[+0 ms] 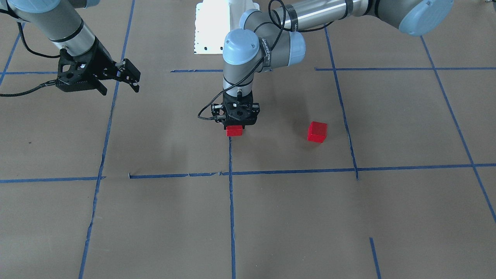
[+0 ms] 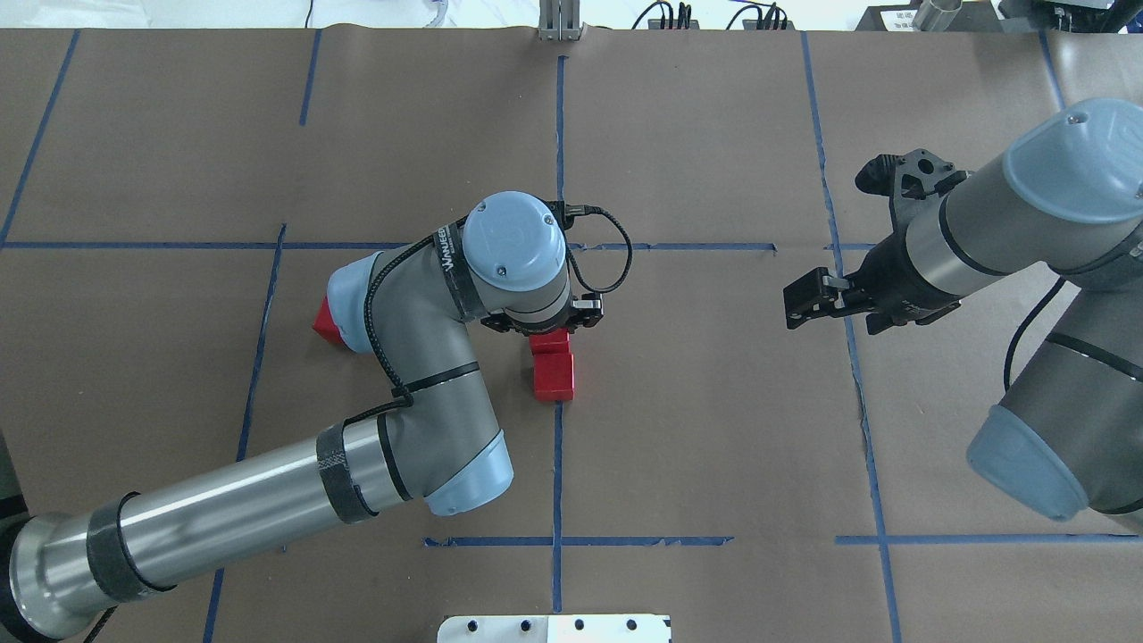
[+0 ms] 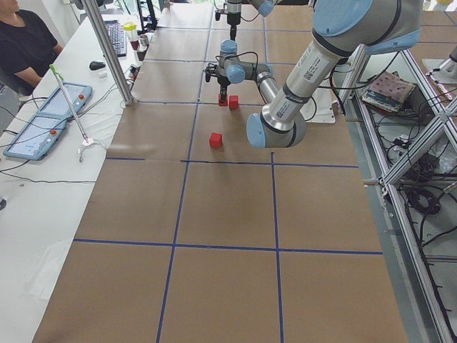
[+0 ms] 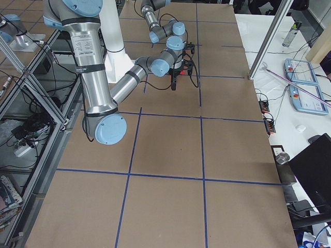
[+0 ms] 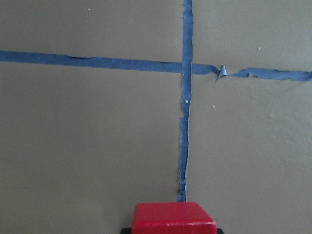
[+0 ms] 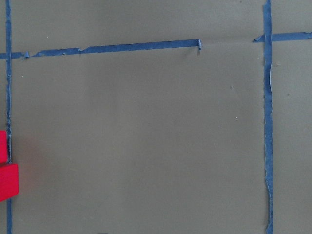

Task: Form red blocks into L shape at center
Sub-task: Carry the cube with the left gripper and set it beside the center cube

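Two red blocks (image 2: 554,379) sat in line at the center (image 2: 625,402), your left hand (image 1: 235,127) pinching the farther block (image 5: 174,217), so you needed it flush and square before letting go.

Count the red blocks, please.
3 red blocks. One is between the left gripper's jaws at the centre line, one beside it on the robot's side, one lies apart, partly hidden by the left arm.
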Motion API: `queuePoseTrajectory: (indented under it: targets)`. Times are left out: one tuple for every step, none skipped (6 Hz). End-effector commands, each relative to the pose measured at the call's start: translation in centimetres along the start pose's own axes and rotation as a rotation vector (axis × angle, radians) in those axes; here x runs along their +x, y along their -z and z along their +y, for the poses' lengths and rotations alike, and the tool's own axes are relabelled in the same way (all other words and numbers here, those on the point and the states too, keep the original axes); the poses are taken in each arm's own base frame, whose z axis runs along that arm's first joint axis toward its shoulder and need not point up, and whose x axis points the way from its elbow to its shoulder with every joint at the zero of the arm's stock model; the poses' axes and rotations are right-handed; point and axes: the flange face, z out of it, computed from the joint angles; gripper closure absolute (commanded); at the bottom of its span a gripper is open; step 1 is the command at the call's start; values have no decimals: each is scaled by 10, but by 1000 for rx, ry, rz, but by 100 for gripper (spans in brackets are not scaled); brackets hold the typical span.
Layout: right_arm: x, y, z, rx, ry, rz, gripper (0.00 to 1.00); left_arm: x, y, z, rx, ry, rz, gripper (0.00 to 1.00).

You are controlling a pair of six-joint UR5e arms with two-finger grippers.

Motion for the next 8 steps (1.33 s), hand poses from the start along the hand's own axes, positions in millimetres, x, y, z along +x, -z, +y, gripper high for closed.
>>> queuePoseTrajectory:
  targets:
    - [1,-1,0,-1,-1,2,0,3,-2,7,-6,-6,2,100]
    - [1,-1,0,-2,-2,3,0,2,-4,12,-11,-9,1,100]
    - [1,-1,0,-3,-2,2,0,2,-3,12,-11,-8,2,100]
    - [1,-2,-1,-4,-3,3,0,2,-3,12,-11,-8,2,100]
    - [1,-2,-1,-2,-3,4,0,2,-3,12,-11,-10,4,97]
    - [1,-2,-1,-2,-2,3,0,2,-4,13,-11,-12,2,95]
    - [1,-2,0,-3,-1,3,0,2,-6,16,-15,-15,1,94]
    - [1,-2,0,-4,-2,4,0,3,-8,18,0,-20,-3,87]
